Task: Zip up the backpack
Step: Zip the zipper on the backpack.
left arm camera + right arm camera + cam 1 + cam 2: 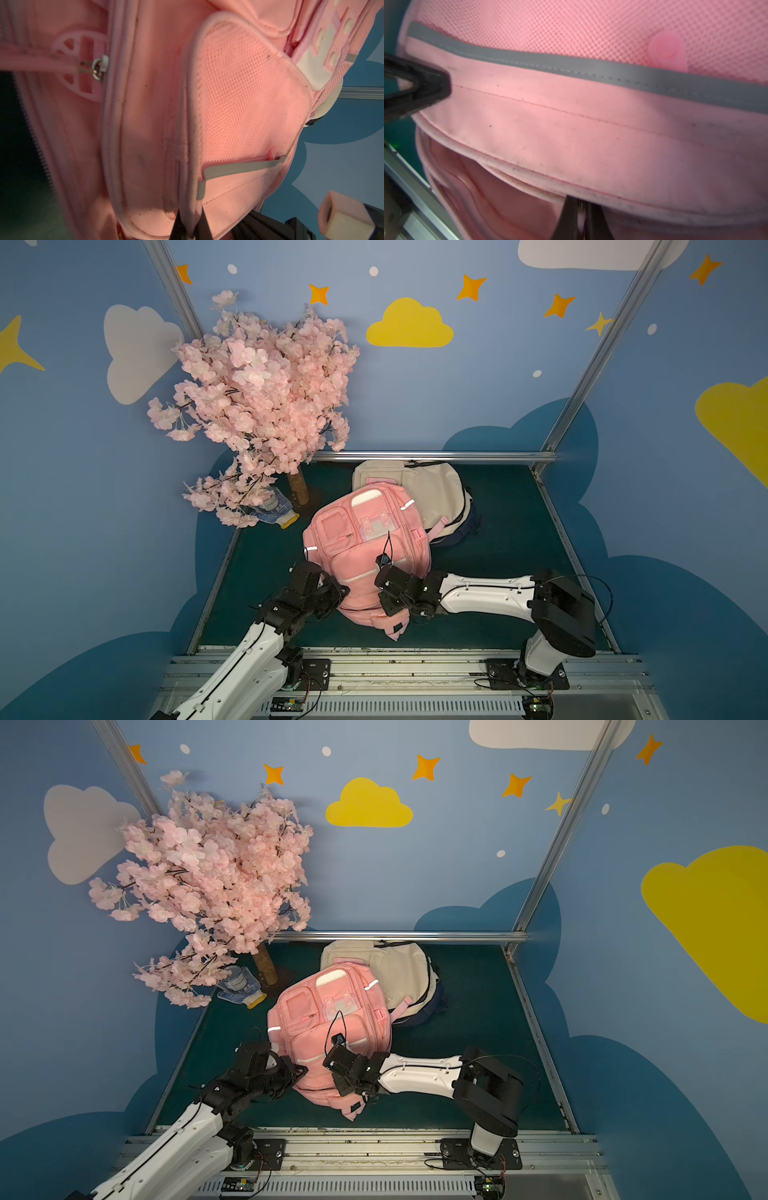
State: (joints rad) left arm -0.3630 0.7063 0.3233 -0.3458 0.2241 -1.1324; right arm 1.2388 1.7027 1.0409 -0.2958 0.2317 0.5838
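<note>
The pink backpack lies face up on the dark green mat in both top views. My left gripper is at its left side, shut on the pale piping of the front pocket. At the backpack's near end my right gripper is shut under the flap's edge, with a small metal piece, seemingly the zipper pull, between its tips. Beside it the compartment gapes open, its zipper teeth bare. Another slider with a round pink pull shows in the left wrist view.
A cream backpack lies behind the pink one, touching it. A pink blossom tree stands at the back left, with a glove and bottle by its trunk. Metal rails border the mat.
</note>
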